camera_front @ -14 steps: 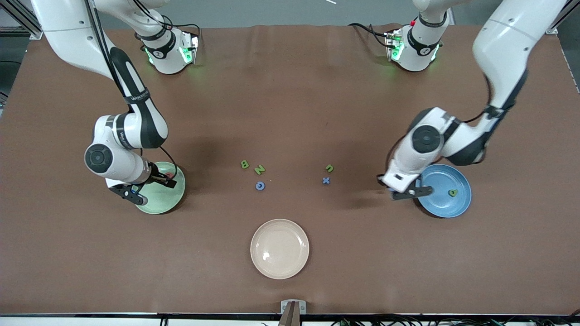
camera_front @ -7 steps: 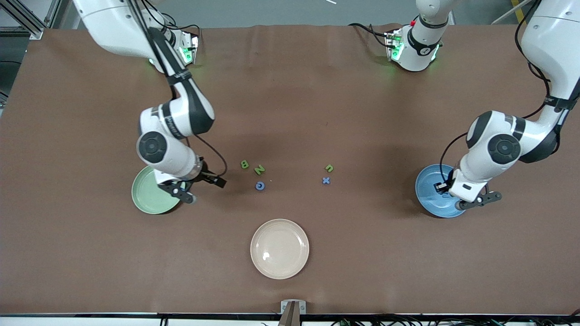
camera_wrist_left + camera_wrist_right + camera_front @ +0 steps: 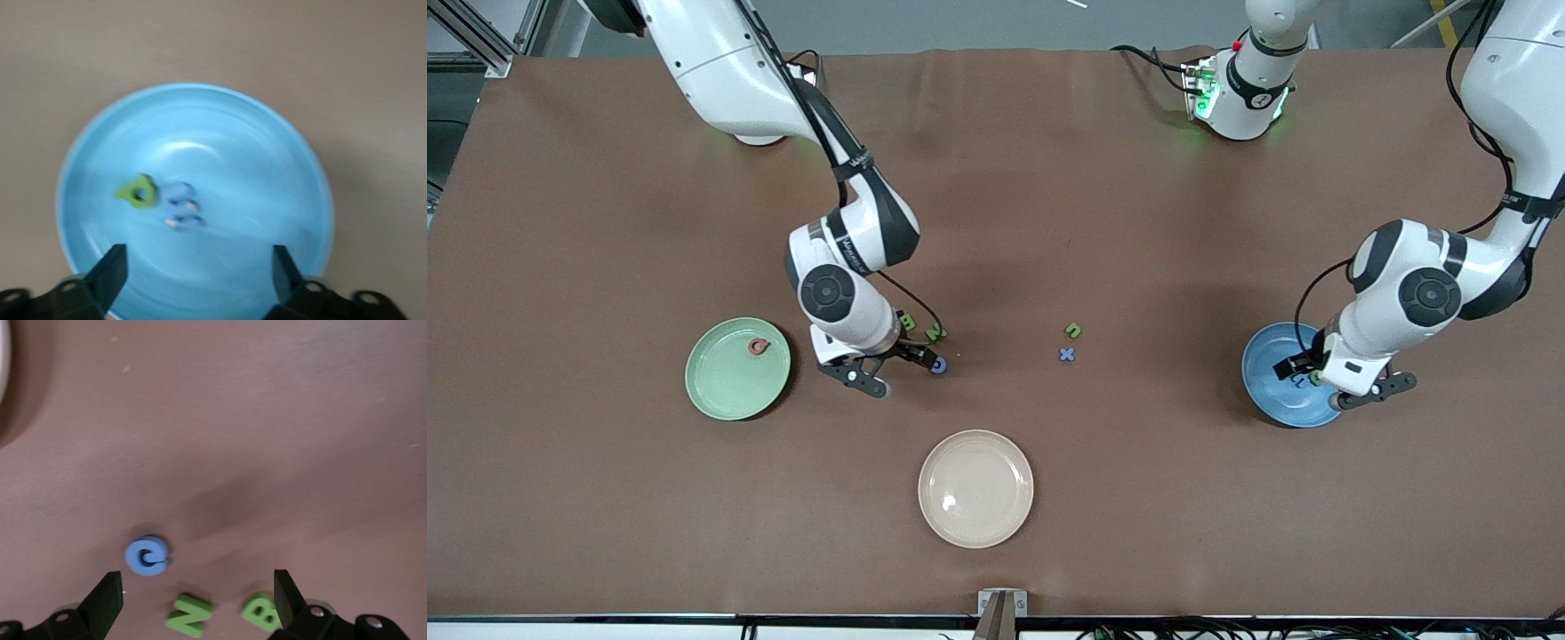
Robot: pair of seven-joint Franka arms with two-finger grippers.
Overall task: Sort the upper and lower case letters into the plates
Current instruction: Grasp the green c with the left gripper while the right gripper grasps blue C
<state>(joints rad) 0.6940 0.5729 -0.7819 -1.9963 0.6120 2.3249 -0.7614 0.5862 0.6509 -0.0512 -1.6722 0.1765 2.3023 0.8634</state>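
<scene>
On the brown counter (image 3: 605, 516), the cream plate (image 3: 975, 488) lies nearest the front camera and holds nothing. Farther back, the blue plate (image 3: 1280, 378) at the left arm's end contains two small letters, one green (image 3: 137, 193) and one pale blue (image 3: 182, 207). The left claw (image 3: 193, 267) hangs over this plate with its jaws spread wide and nothing between them; the pale blue letter lies free in the plate. The green plate (image 3: 737, 368) at the right arm's end contains one red letter (image 3: 759, 346). The right claw (image 3: 197, 590) is over the loose letters near the counter's middle, jaws fully apart and holding nothing, above a blue round letter (image 3: 147, 556), a green N (image 3: 189, 614) and a green B (image 3: 260, 611). Toward the left arm's end, a blue x (image 3: 1066, 355) and a small green letter (image 3: 1073, 331) also lie unsorted. Judged from this, three letters are placed and five are left; the blue round letter looks the likely next pick.
</scene>
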